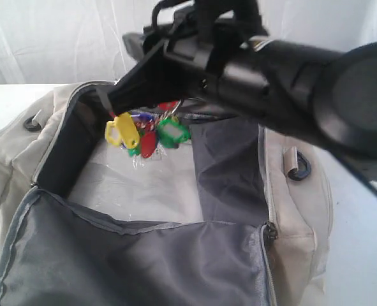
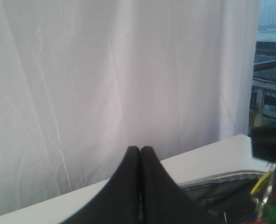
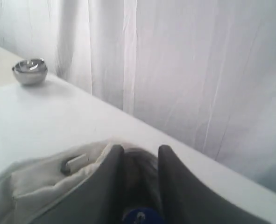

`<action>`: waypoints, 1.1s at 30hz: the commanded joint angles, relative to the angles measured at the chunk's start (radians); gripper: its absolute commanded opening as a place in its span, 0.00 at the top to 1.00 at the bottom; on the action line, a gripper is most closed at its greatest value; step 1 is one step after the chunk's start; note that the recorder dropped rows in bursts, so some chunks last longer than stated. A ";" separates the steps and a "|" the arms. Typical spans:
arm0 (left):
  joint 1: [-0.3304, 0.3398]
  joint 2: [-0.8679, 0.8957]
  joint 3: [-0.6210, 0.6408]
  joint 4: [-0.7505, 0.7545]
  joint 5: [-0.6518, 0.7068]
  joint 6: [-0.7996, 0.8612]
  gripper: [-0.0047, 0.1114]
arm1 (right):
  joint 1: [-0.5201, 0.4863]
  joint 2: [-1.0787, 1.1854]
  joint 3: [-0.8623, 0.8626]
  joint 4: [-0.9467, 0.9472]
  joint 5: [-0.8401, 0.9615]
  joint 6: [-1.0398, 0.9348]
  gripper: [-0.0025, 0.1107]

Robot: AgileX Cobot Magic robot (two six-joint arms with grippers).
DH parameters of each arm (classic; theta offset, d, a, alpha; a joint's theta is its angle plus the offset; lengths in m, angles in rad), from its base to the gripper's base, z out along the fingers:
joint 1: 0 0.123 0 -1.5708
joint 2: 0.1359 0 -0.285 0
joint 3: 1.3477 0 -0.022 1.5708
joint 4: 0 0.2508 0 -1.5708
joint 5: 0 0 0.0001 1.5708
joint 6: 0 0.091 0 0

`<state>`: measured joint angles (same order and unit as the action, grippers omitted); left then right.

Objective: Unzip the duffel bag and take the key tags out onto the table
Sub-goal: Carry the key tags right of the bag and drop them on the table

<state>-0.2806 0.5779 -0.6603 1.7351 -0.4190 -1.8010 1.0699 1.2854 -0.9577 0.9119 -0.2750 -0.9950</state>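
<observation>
The cream-white duffel bag [image 1: 300, 229] lies unzipped, its top flap folded toward the front with the dark grey lining showing. My right gripper [image 1: 115, 97] reaches across from the right and hangs above the bag's opening. It is shut on the key tags [image 1: 147, 132], a bunch of yellow, green, red and blue tags dangling clear of the bag floor. In the right wrist view a blue tag [image 3: 140, 217] sits between the fingers of that gripper [image 3: 138, 150]. My left gripper [image 2: 140, 148] is shut on nothing, beside the bag's rim [image 2: 222, 179], with the key tags [image 2: 265, 193] off to one side.
A clear plastic-wrapped white packet [image 1: 143, 182] lies on the bag's floor under the tags. The white table [image 1: 360, 255] extends round the bag. A small metal bowl [image 3: 30, 71] stands on the table near the white curtain [image 2: 105, 84].
</observation>
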 commanded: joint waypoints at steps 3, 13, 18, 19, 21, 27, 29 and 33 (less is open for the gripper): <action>0.003 -0.007 0.001 0.009 -0.011 -0.008 0.96 | -0.007 -0.183 0.001 0.171 -0.082 -0.256 0.98; 0.003 -0.007 0.001 0.009 -0.011 -0.008 0.96 | -0.007 -0.440 0.014 0.832 -0.494 -1.088 0.98; 0.003 -0.007 0.001 0.009 -0.011 -0.008 0.96 | -0.007 -0.604 0.109 0.832 -0.755 -1.114 0.98; 0.003 -0.007 0.001 0.009 -0.011 -0.008 0.96 | -0.007 -0.620 0.134 0.832 -0.791 -1.114 0.98; 0.003 -0.007 0.001 0.009 -0.011 -0.008 0.96 | -0.007 -0.664 0.225 0.832 -0.792 -1.092 0.98; 0.003 -0.007 0.001 0.009 -0.028 -0.008 0.96 | -0.007 -0.642 0.457 0.832 -0.733 -0.793 0.98; 0.003 -0.007 0.001 0.009 -0.039 -0.008 0.96 | -0.007 -0.583 0.533 0.832 -0.733 -0.700 0.98; 0.003 -0.007 0.001 0.009 -0.054 -0.008 0.96 | -0.007 -0.439 0.605 0.794 -0.741 -0.486 0.98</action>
<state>-0.2806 0.5779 -0.6603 1.7351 -0.4512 -1.8010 1.0676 0.7821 -0.3764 1.7531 -1.0183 -1.6064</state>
